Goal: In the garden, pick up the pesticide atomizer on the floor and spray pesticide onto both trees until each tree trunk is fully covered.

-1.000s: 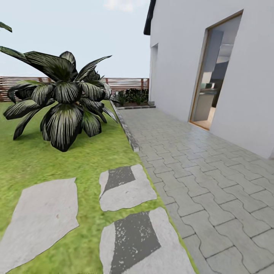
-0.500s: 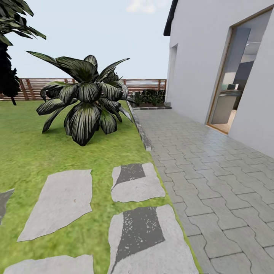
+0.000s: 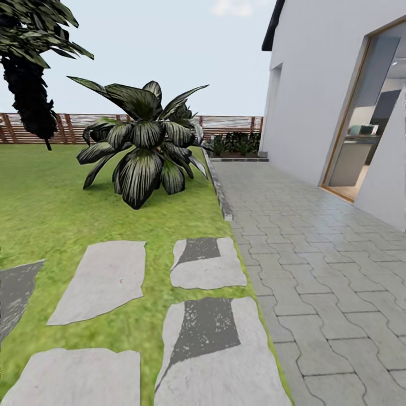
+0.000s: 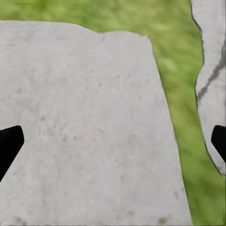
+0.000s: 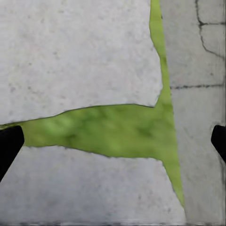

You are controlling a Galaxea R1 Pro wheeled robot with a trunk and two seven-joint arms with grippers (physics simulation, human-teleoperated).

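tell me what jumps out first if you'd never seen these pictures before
The big dark leafy plant on the lawn left of centre draws the eye first, with a wooden fence behind it. Pale stepping stones cross the grass in the foreground. A grey paved path runs along the white house on the right, up to an open doorway.
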